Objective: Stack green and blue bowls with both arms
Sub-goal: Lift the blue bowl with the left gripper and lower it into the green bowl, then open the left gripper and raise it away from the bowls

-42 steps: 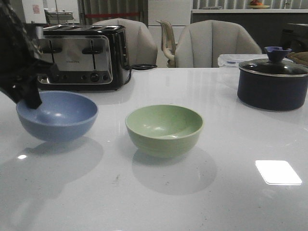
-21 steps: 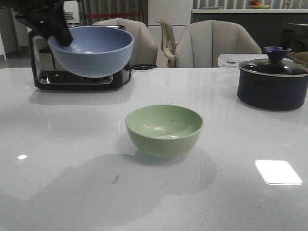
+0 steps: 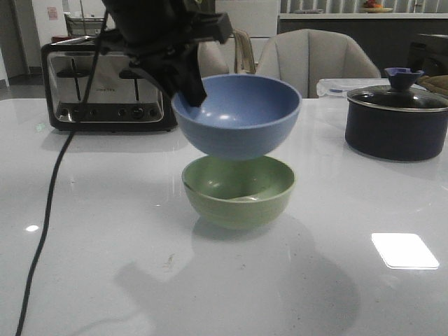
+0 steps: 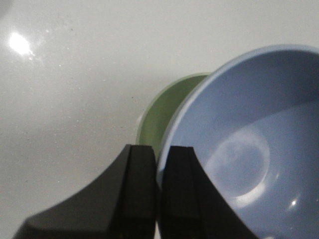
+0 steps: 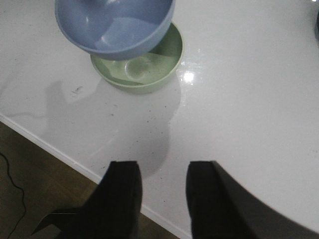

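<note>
- Pinching the near-left rim of the round, matte dusty-blue bowl, the left gripper holds it in the air just above the round, pale sage-green bowl, which sits on the glossy white table.
- The right gripper hangs spread and empty over the table's edge, well apart from both bowls.
- The step in hand seems to be placement: the next move calls for centring the blue bowl, lowering it until it nests, then releasing.

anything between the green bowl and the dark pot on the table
No. In the front view, only bare white tabletop lies between the green bowl and the dark lidded pot. The blue bowl hangs above the green one instead.
</note>
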`<act>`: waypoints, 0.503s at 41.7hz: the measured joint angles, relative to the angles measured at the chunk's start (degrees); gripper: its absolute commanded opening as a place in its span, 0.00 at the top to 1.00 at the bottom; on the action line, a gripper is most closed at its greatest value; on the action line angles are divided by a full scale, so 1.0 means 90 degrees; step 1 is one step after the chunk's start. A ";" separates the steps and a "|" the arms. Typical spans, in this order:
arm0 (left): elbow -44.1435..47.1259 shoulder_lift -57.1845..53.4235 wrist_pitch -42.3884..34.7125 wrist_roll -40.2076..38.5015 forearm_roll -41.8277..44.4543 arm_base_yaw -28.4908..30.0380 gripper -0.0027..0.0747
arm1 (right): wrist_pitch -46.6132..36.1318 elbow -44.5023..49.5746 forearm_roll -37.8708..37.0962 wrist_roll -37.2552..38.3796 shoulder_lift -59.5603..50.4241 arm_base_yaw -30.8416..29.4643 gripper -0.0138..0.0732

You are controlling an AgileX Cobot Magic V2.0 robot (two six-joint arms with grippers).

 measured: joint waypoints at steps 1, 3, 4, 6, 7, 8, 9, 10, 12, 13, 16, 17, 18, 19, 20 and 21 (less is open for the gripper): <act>0.0000 0.0064 -0.0012 0.0000 -0.0002 -0.0012 0.83 | 0.0000 0.0000 0.0000 0.0000 0.0000 0.0000 0.43; 0.0000 0.0204 -0.0097 0.0000 -0.0030 -0.0012 0.83 | 0.0000 0.0000 0.0000 0.0000 0.0000 0.0000 0.43; 0.0000 0.0264 -0.0118 0.0000 -0.0030 -0.0012 0.83 | 0.0000 0.0000 0.0000 0.0000 0.0000 0.0000 0.43; 0.0000 0.0374 -0.0181 0.0000 -0.0043 -0.0012 0.83 | 0.0000 0.0000 0.0000 0.0000 0.0000 0.0000 0.43; 0.0000 0.0439 -0.0195 0.0000 -0.0071 -0.0012 0.83 | 0.0000 0.0000 0.0000 0.0000 0.0000 0.0000 0.43; 0.0000 0.0496 -0.0229 0.0000 -0.0086 -0.0012 0.82 | 0.0000 0.0000 0.0000 0.0000 0.0000 0.0000 0.43; 0.0000 0.0545 -0.0242 0.0000 -0.0101 -0.0012 0.79 | 0.0000 0.0000 0.0000 0.0000 0.0000 0.0000 0.43; 0.0000 0.0573 -0.0242 0.0000 -0.0100 -0.0012 0.78 | 0.0000 0.0000 0.0000 0.0000 0.0000 0.0000 0.43; 0.0000 0.0643 -0.0268 0.0000 -0.0119 -0.0012 0.68 | 0.0000 0.0000 0.0000 0.0000 0.0000 0.0000 0.43; 0.0000 0.0659 -0.0268 0.0000 -0.0135 -0.0012 0.65 | 0.0000 0.0000 0.0000 0.0000 0.0000 0.0000 0.43; 0.0000 0.0731 -0.0282 0.0000 -0.0166 -0.0012 0.48 | 0.0000 0.0000 0.0000 0.0000 0.0000 0.0000 0.43; 0.0000 0.0745 -0.0282 0.0000 -0.0166 -0.0012 0.42 | 0.0000 0.0000 0.0000 0.0000 0.0000 0.0000 0.43; 0.0000 0.0759 -0.0282 0.0000 -0.0177 -0.0012 0.38 | 0.0000 0.0000 0.0000 0.0000 0.0000 0.0000 0.43; 0.0000 0.0774 -0.0282 0.0000 -0.0177 -0.0012 0.34 | 0.0000 0.0000 0.0000 0.0000 0.0000 0.0000 0.43; 0.0000 0.0772 -0.0282 0.0000 -0.0177 -0.0012 0.31 | 0.0000 0.0000 0.0000 0.0000 0.0000 0.0000 0.43; 0.0000 0.0780 -0.0282 0.0000 -0.0190 -0.0012 0.29 | 0.0000 0.0000 0.0000 0.0000 0.0000 0.0000 0.43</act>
